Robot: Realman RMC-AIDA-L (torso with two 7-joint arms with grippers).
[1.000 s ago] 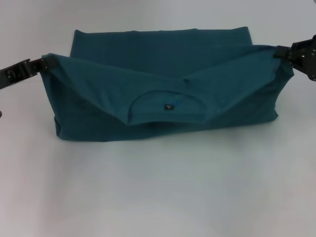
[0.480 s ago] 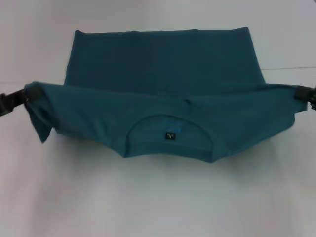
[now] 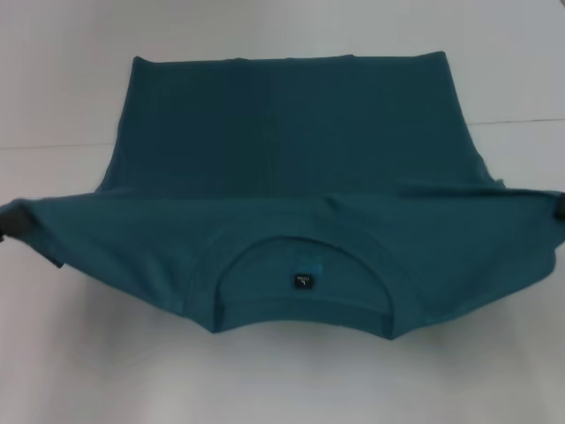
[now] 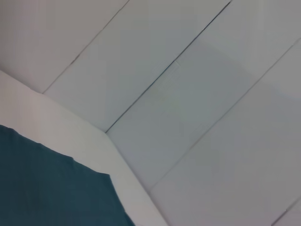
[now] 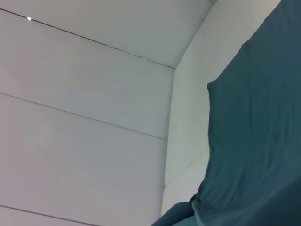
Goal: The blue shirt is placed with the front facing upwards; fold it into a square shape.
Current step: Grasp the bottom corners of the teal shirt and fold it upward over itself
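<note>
Between both hands: blue shirt (stretched).

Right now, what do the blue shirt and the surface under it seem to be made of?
The blue shirt looks like soft matte knit, probably cotton jersey: it drapes and sags, with a ribbed collar. The table looks smooth, matte and white, perhaps laminate; the view doesn't settle it.

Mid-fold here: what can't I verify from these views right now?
- Left pincer: head view shows only a dark sliver at the frame edge; grip unreadable.
- Right pincer: likewise cut off at the opposite edge.
- Blue shirt front print: not visible.
- Neck label: text too small.
- Wrist views: no fingers shown.
</note>
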